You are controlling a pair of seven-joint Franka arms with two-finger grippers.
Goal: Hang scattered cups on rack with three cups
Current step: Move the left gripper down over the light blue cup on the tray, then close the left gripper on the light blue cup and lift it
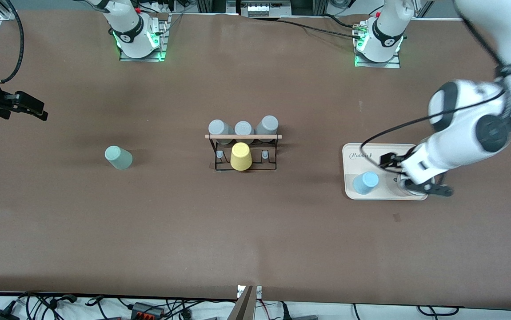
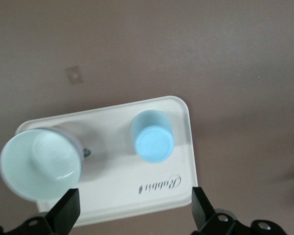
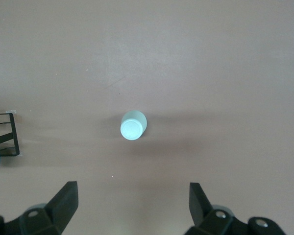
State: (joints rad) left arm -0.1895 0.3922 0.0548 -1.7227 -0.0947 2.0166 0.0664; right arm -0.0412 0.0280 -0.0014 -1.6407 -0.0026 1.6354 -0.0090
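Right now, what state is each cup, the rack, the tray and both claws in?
Mint green cup: upside down on the table, free.
Light blue cup: upside down on the tray.
Yellow cup: upside down on the rack.
Rack: upright, three grey cups hung.
Tray: flat.
Left claw: open above the tray.
Right claw: open, waiting.

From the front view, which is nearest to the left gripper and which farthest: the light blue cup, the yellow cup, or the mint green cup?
Measured from the left gripper, over the cream tray:
1. Light blue cup, on that tray.
2. Yellow cup, on the rack at mid-table.
3. Mint green cup, toward the right arm's end of the table.
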